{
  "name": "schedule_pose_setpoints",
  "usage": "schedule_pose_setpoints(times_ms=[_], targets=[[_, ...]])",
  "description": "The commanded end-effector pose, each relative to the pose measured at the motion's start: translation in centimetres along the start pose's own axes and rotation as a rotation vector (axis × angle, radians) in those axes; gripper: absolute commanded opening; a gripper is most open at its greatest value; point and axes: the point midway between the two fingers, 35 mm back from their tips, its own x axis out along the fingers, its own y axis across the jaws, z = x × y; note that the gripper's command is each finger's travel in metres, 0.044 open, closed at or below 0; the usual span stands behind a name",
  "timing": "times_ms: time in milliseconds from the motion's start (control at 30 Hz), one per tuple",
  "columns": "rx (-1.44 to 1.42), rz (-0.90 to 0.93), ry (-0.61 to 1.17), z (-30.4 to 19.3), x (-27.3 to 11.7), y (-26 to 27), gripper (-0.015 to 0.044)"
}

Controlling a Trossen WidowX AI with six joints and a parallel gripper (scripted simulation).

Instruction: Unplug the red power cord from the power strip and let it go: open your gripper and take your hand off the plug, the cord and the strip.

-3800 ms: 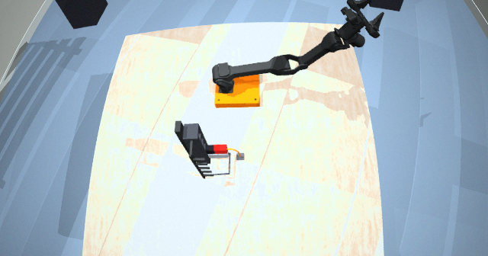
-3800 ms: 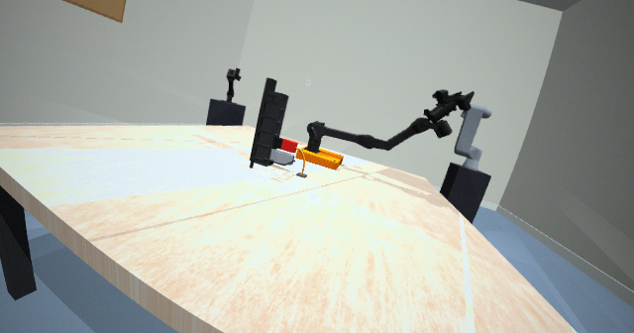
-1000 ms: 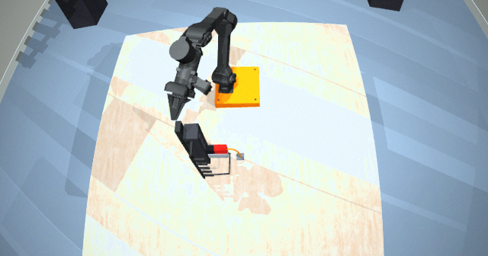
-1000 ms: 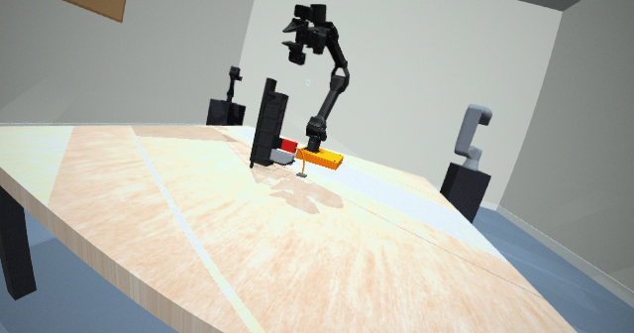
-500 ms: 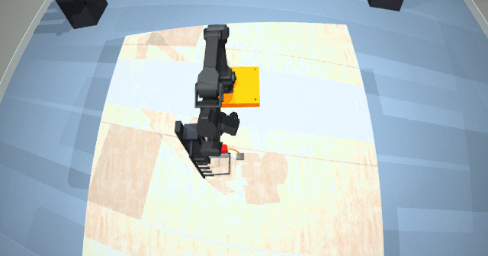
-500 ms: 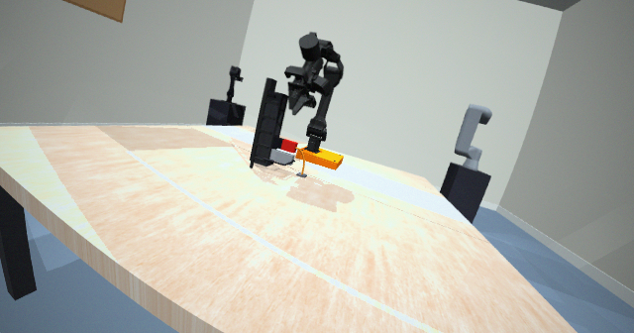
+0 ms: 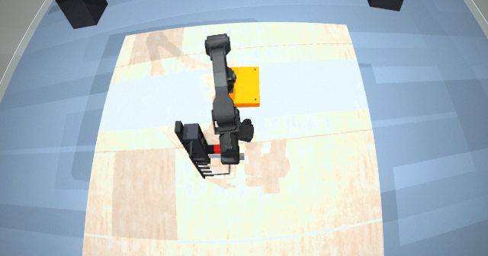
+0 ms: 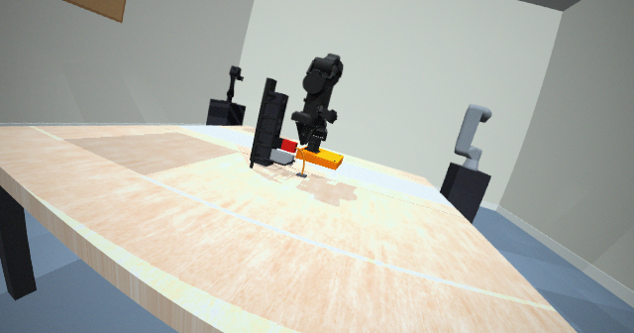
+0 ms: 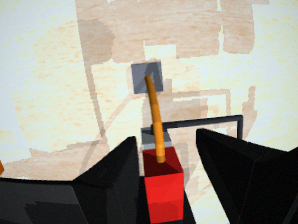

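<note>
Pale wooden table top [image 7: 305, 195] fills most of the top view, with the flat orange square base plate [image 7: 248, 86] of the arm just above frame centre. The dark grey six-joint arm [image 7: 223, 96] reaches down the frame from it to the tall black upright power strip [image 7: 192, 145], which stands left of centre. The black parallel-jaw gripper [image 9: 169, 172] points down; its two fingers straddle the red block-shaped plug [image 9: 162, 189] at the bottom centre of the wrist view. The jaws sit partly open, with a gap visible on either side of the plug, so I judge they hold nothing yet. The plug appears seated in the strip: in the top view its red end [image 7: 216, 148] shows between the strip face and the gripper body. Its long axis runs left-right there, away from the strip face toward the right of the frame, so the pull should go along that line, rightward. The thin orange cord [image 9: 156, 119] runs from the plug's top toward the upper centre of the wrist view, ending at a small grey square anchor [image 9: 147, 78] on the table. Plug is centred between the fingers, slightly nearer the left one in frame. Closing on the plug looks like the step in hand.
</note>
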Motion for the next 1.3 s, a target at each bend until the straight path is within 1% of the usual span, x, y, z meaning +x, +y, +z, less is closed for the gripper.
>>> schedule_pose_setpoints(times_ms=[0, 667, 1267], targets=[[-0.001, 0.007, -0.003, -0.4, 0.1, 0.1, 0.0160], [-0.001, 0.007, 0.000, -3.6, 0.1, 0.2, 0.0160], [-0.001, 0.007, 0.000, -3.7, 1.3, 0.2, 0.0160]])
